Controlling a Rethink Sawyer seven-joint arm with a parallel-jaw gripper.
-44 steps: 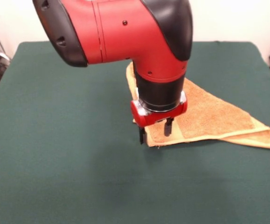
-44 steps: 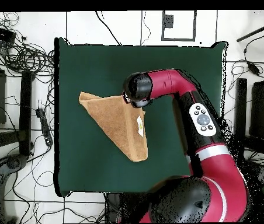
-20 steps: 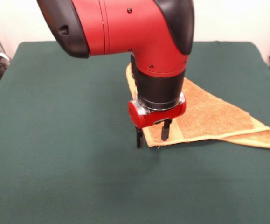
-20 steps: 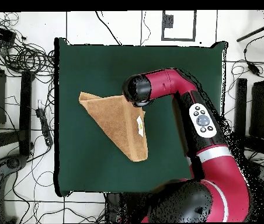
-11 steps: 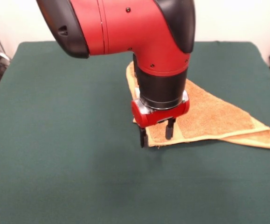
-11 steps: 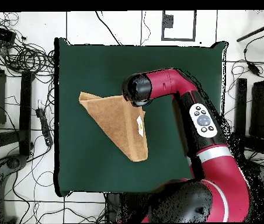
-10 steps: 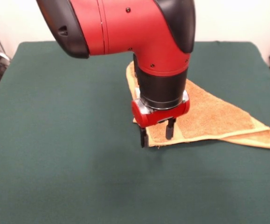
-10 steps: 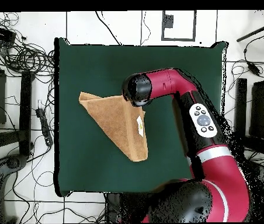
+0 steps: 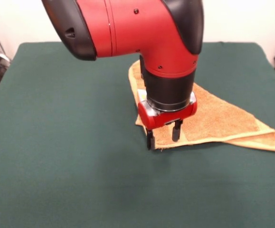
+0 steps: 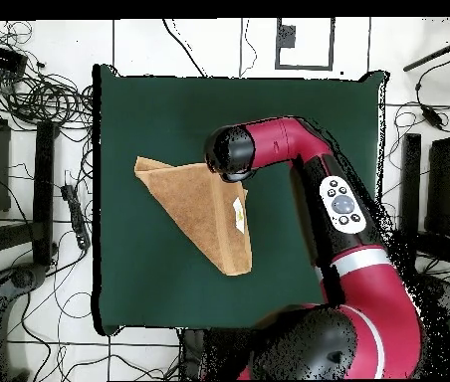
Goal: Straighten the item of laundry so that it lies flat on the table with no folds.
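Note:
The golden-orange towel (image 9: 218,121) lies folded into a triangle on the dark green table (image 9: 61,142). Its long point reaches to the right in the front view. In the overhead view the towel (image 10: 201,211) shows a small white tag (image 10: 238,213) near its right edge. My gripper (image 9: 163,138) is open and points straight down over the towel's near left corner. One finger stands at the corner's outer edge and the other over the cloth. It holds nothing. In the overhead view the arm's head (image 10: 231,151) hides the gripper and that corner.
Cables and equipment (image 10: 30,90) lie on the floor around the table in the overhead view. The red arm (image 10: 343,214) reaches in from the bottom right over the table's right side.
The gripper has shifted slightly right over the towel's corner. The towel has not moved.

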